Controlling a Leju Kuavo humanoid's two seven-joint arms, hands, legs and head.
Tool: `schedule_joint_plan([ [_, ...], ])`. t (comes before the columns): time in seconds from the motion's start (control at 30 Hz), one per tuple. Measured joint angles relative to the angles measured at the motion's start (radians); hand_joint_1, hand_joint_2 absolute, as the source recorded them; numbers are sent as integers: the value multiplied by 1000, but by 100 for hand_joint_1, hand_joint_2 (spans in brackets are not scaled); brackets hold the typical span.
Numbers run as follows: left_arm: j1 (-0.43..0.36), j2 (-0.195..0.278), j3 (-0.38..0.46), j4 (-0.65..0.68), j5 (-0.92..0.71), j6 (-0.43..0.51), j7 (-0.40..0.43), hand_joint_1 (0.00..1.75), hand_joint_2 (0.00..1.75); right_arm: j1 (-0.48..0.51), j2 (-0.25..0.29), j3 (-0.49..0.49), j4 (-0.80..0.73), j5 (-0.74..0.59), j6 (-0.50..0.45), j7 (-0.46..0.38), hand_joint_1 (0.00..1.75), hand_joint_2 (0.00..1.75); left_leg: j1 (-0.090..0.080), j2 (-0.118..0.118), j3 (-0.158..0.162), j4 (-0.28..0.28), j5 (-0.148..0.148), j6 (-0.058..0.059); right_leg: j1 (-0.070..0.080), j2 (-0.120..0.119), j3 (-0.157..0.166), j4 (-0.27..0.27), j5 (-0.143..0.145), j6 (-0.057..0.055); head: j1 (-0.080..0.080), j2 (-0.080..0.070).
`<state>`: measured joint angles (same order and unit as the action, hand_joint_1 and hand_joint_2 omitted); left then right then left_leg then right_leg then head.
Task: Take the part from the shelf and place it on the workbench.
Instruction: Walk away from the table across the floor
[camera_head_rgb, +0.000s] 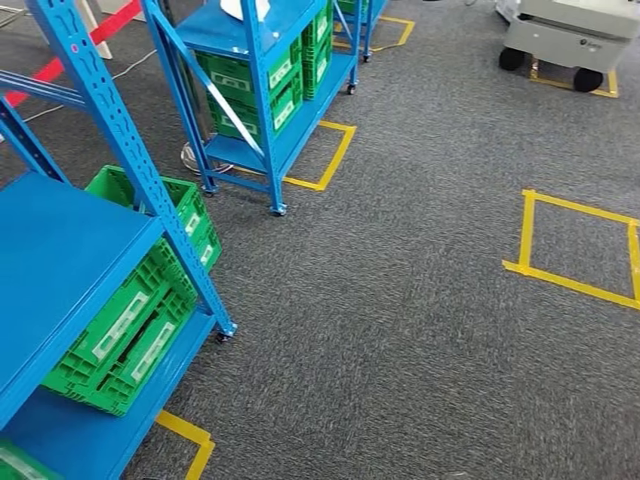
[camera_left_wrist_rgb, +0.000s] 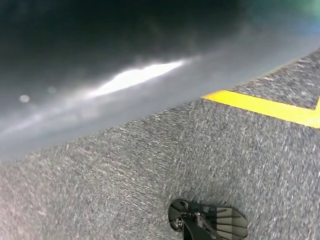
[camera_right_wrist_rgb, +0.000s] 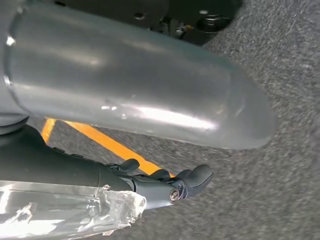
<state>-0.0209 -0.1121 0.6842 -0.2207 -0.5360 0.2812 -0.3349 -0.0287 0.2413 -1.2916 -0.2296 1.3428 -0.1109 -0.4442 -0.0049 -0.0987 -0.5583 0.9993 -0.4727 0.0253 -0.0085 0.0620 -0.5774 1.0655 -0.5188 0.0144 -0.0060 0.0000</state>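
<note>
Standing on grey carpet (camera_head_rgb: 392, 300): two blue shelves (camera_head_rgb: 68, 250), (camera_head_rgb: 264, 60) holding green crates (camera_head_rgb: 143, 320); right hand (camera_right_wrist_rgb: 166, 185) fingers hold nothing; left hand's fingers untellable.

Grey carpet floor (camera_head_rgb: 423, 300) carries blue wheeled shelves (camera_head_rgb: 68, 260), marked by yellow tape squares (camera_head_rgb: 577, 245). Green crates (camera_head_rgb: 128, 335) lie on the near shelf's lower deck.

text: none legible | green crates (camera_head_rgb: 136, 335): white labels, too blurred to read

painted metal shelf (camera_head_rgb: 60, 250), plastic crates (camera_head_rgb: 128, 340), rough carpet (camera_head_rgb: 407, 300)
</note>
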Motion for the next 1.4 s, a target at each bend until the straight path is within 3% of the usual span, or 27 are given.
schedule_joint_plan([
  [0.07,0,-2,0,0,-3,1,0,0,0,-1,-1,0,0,0,1,-2,0,0,2,-23,-6,1,2,-10,0,30,28,-58,12,-6,0,0],
  [0.13,4,-2,0,0,-5,2,0,0,0,-2,-1,0,1,0,2,-4,0,0,6,-37,-13,1,4,-23,0,11,37,-67,14,-10,0,0],
  [0.2,5,0,0,0,-5,2,0,0,0,-2,-1,0,1,0,2,-7,0,0,4,7,-28,32,-20,-34,-2,-16,43,-77,19,-19,-5,0],
  [0.27,2,0,0,0,-7,3,0,0,0,1,-1,0,1,0,2,-9,0,0,5,68,-78,137,-82,-44,-1,-50,46,-83,18,-26,-10,0],
  [0.33,-1,-1,0,0,-9,3,0,0,0,3,-1,0,1,0,2,-9,0,0,11,85,-134,254,-129,-54,0,-84,47,-82,15,-29,-11,0],
  [0.37,1,-1,0,0,-9,3,0,0,0,3,-1,0,1,0,2,-9,0,0,13,87,-142,274,-127,-57,0,-99,48,-82,14,-29,-11,0],
  [0.4,3,-1,0,0,-10,4,0,0,0,2,0,0,1,0,2,-9,0,0,15,90,-129,254,-106,-59,0,-113,49,-82,12,-27,-11,0],
  [0.43,4,0,0,0,-10,4,0,0,0,1,0,0,1,0,2,-10,0,0,16,100,-97,198,-72,-59,0,-125,52,-82,10,-26,-11,0],
  [0.5,2,1,0,0,-11,4,0,0,0,1,0,0,1,0,2,-10,0,0,11,148,-20,59,-18,-53,4,-149,60,-80,4,-18,-12,0],
  [0.57,-1,1,0,0,-13,4,0,0,0,-1,0,0,2,1,2,-10,0,0,2,179,12,-7,-7,-41,8,-171,65,-79,-2,-9,-10,0],
  [0.63,0,1,0,0,-15,4,0,0,0,-3,0,0,2,2,2,-11,0,0,0,160,12,-13,-6,-29,8,-190,71,-81,-6,0,-9,0],
  [0.7,4,1,0,0,-15,5,0,0,0,-5,0,0,2,2,2,-11,0,0,4,138,15,-21,0,-16,3,-155,63,-56,-28,11,-6,0],
  [0.77,2,1,0,0,-16,7,0,0,0,-3,0,0,2,3,2,-12,0,0,9,114,15,-25,5,-7,-2,-90,16,49,-88,19,1,0],
  [0.83,-1,1,0,1,-17,8,0,0,0,0,0,0,2,3,3,-11,0,0,10,86,13,-25,6,-4,-4,-67,-51,185,-141,23,3,0],
  [0.87,0,0,0,1,-17,8,0,0,0,1,0,0,2,3,3,-11,0,0,10,72,13,-24,6,-4,-4,-64,-69,215,-141,24,3,0],
  [0.9,1,-1,0,1,-17,8,0,0,0,2,0,0,2,3,3,-11,0,0,11,57,15,-24,6,-5,-5,-63,-69,205,-120,25,3,0],
  [0.93,2,-1,0,1,-17,8,0,0,0,2,0,0,2,3,3,-11,0,0,12,42,17,-23,5,-7,-7,-58,-50,155,-83,25,3,0],
  [1.0,1,-2,0,1,-17,8,0,0,0,2,0,0,2,3,2,-12,0,0,13,14,18,-17,0,-16,-14,-15,9,18,-14,28,4,0],
  [1.07,-1,-1,0,1,-17,8,-1,0,0,2,0,1,2,4,2,-12,0,0,13,-10,9,-8,-1,-30,-19,21,44,-53,1,24,5,0],
  [1.13,3,0,0,1,-17,8,-1,0,0,1,0,1,3,4,2,-11,0,0,17,-33,0,-7,4,-43,-17,11,50,-58,-4,14,5,0],
  [1.17,6,1,0,1,-17,8,-1,0,0,1,1,1,3,4,2,-12,0,0,17,-28,-3,-4,2,-48,-17,0,51,-59,-2,8,4,0],
  [1.23,6,2,0,1,-17,9,-1,0,0,1,2,1,3,4,2,-12,0,0,15,22,-28,46,-31,-56,-17,-28,54,-64,0,-5,-3,0],
  [1.3,2,0,0,1,-17,9,-1,0,0,4,2,1,3,5,2,-12,0,0,13,78,-88,171,-95,-61,-12,-62,55,-65,-3,-14,-10,0],
  [1.37,1,-1,0,1,-17,9,-1,0,0,6,2,1,3,5,3,-12,0,0,14,89,-138,275,-129,-61,-5,-94,55,-64,-6,-19,-10,0],
  [1.4,3,-1,0,1,-17,9,-1,0,0,5,2,1,3,5,3,-13,0,0,13,90,-138,280,-118,-58,-2,-108,57,-64,-8,-20,-10,0],
])
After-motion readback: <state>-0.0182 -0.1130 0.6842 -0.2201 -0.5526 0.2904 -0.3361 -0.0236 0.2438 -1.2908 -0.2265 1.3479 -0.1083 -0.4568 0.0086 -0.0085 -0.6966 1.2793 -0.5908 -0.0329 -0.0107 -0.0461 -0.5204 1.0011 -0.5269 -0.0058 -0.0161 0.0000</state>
